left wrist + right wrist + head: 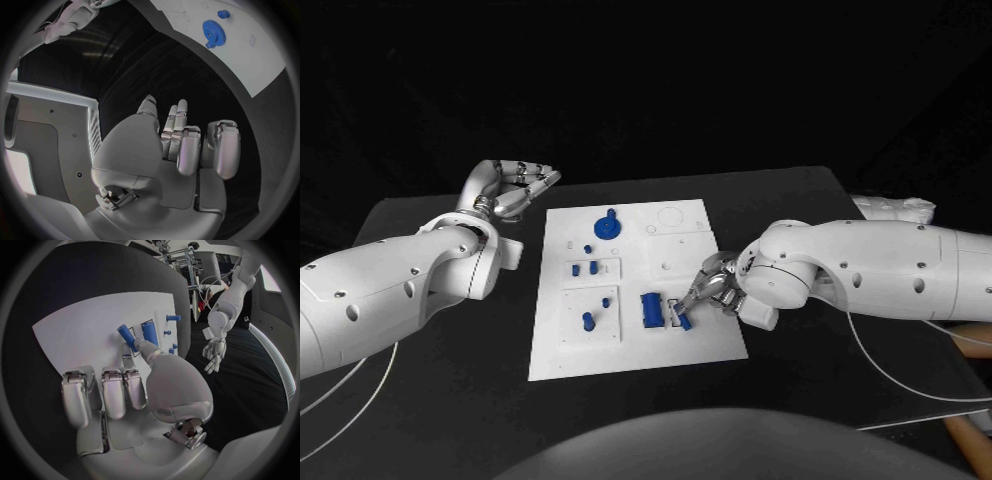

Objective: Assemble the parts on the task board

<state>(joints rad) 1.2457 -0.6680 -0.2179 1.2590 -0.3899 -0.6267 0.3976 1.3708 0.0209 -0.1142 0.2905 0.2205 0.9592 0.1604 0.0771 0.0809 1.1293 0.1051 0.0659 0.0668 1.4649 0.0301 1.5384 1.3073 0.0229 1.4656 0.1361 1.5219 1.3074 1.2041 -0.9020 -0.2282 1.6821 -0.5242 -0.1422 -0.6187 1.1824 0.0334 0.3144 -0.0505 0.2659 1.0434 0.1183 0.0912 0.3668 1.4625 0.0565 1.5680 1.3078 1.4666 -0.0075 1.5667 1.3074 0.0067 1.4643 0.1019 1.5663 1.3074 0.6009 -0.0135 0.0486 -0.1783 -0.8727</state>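
White task board (635,340) lies in the middle of the black bench (473,400), its long sides running from the near edge toward the far edge. Blue parts are spread over it: a gear (606,226) near the far edge, small pegs (593,266) left of centre, a further piece (589,321) toward the near left corner, and a seated cylinder (651,309) just right of centre. The right hand (705,293) rests over the board's right edge and pinches a second blue cylinder (684,315) between thumb and finger, just beside the seated one; the right wrist view shows this held cylinder (125,334) tilted, the other fingers curled and not on it. The left hand (516,184) is off the board, beyond its far left corner, fingers loosely curled on nothing; it does not touch the bench. Judgement: the step in hand is setting the held cylinder into its seat beside the first. The next move would call for bringing the cylinder square to its recess and lowering it without disturbing its neighbour. No brand, label or legible writing is visible on board, parts or arms
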